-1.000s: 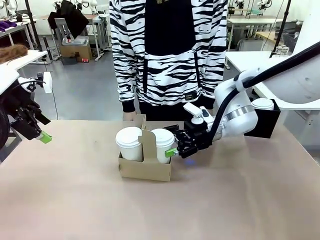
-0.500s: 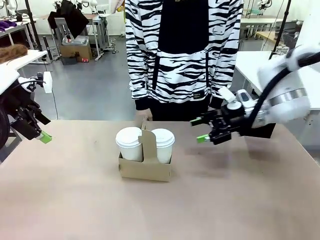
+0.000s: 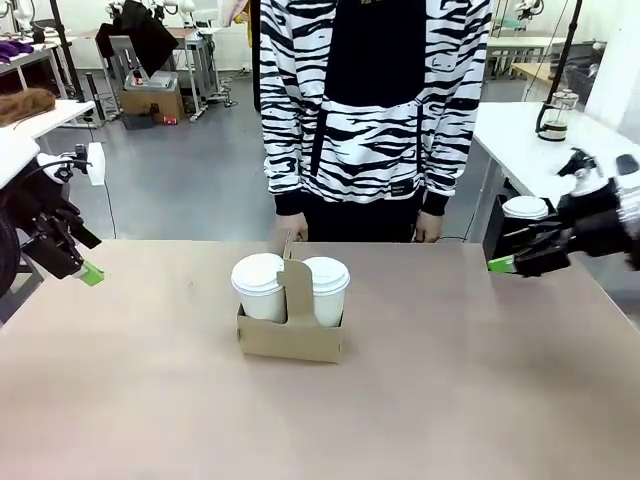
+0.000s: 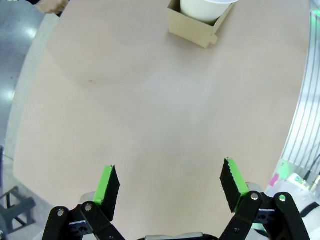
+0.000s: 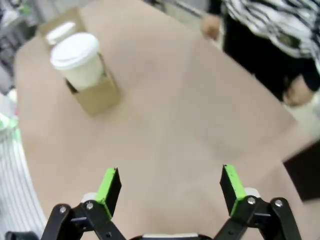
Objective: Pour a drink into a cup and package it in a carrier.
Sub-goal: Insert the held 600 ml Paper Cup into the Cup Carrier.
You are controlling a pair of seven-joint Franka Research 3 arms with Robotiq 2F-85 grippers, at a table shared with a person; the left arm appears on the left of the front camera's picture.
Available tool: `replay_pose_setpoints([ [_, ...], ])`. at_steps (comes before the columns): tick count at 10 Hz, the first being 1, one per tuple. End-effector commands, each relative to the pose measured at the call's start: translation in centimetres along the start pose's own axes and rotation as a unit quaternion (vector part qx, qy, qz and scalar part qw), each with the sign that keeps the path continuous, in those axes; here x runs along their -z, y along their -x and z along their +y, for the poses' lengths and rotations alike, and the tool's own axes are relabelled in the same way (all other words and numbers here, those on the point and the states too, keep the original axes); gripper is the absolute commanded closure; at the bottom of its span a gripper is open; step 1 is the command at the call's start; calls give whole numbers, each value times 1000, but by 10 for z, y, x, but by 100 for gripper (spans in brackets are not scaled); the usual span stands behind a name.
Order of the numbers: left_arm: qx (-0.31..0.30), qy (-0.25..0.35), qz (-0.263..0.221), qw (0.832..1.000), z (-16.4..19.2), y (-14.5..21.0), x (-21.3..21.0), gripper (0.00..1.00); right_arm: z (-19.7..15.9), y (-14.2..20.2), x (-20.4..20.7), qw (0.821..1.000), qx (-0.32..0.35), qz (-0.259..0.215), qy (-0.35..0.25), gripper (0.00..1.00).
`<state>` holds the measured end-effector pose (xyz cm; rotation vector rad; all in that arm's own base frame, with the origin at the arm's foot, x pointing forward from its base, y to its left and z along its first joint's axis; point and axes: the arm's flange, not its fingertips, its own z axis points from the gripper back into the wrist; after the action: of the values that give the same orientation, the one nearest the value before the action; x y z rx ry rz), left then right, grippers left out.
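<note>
Your low brown cardboard carrier (image 3: pixel 290 335) sits mid-counter (image 3: pixel 450 400), two lidded white paper cups (image 3: pixel 259 286) upright in its slots. Your left pincer (image 4: pixel 170 186) hangs wide open and empty at the counter's left edge; your right pincer (image 5: pixel 170 186), equally spread and empty, is level at the right edge.

Your left pincer (image 4: pixel 170 187) hangs over bare table (image 4: pixel 150 110), jaws spread wide, nothing between them. Carrier (image 4: pixel 195 27) corner with a white cup (image 4: pixel 205 7) sits at the top edge, well apart.
</note>
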<state>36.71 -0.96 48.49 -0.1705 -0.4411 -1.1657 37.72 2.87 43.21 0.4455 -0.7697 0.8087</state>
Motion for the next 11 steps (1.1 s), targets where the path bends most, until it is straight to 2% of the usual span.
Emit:
replay_pose_setpoints([
  [1, -7, -2, -7, 1000, 1, -1, 0, 0, 24, 6, -26, 996, 66, 66, 8, 0],
  [2, -7, -2, -7, 1000, 1, -1, 0, 0, 28, 10, -26, 993, 68, 85, 42, 0],
  [3, -7, -2, -7, 1000, 1, -1, 0, 0, -1, -4, -10, 999, 31, 33, 20, 0],
  [11, -7, -2, -7, 1000, 1, -1, 0, 0, -1, -4, -10, 999, 31, 33, 20, 0],
])
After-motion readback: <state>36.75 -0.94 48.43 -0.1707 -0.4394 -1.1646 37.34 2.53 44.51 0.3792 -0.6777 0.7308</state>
